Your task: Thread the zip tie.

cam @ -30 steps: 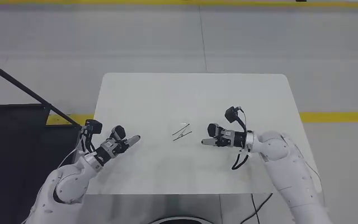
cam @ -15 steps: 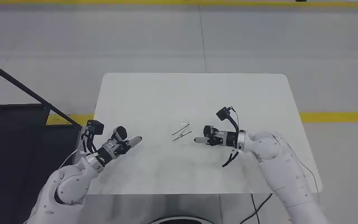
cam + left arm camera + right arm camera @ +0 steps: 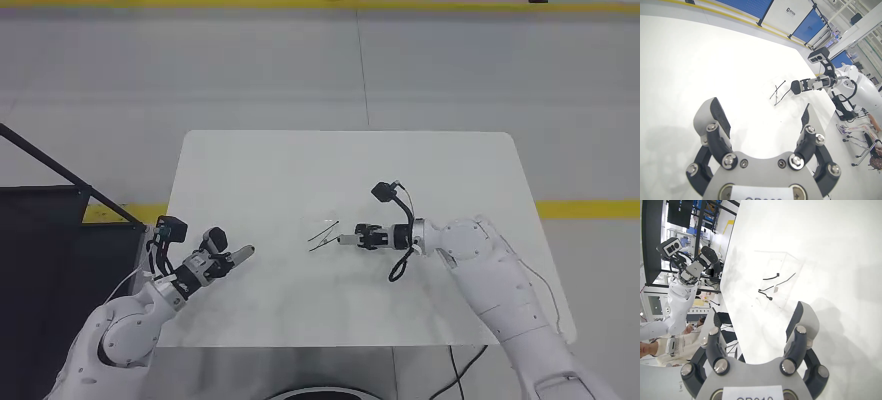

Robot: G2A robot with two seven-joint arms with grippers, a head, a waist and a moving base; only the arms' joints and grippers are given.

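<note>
**While the ties sit in the stand, pickup is the hard part**

Since both grippers stand open and empty, nothing is in hand yet. A few thin black ties (image 3: 325,236) stick out from a clear stand near the middle of the table (image 3: 430,160). The faint outline around them is that of the stand, which is rigid and box-like. My right gripper (image 3: 347,240) is held well above the table, just beside the ties with its jaws spread, touching nothing I can make out. My left gripper (image 3: 238,252) hangs over the near left part of the table, well apart from them, and its jaws are spread too.

I expect each tie to be almost weightless: springy, smooth plastic, slippery between pads but hard to damage. Held up by the stand, one may bend away or drag its neighbours along when I close on it. I judge the best hold to be at the blocky head (image 3: 778,274) or just behind it, where there is some thickness to pinch. For threading, I would want the other gripper close behind the pointed end, since a long free strap will wobble. My worries are pinching two ties at once and the stand shifting with them.
</note>
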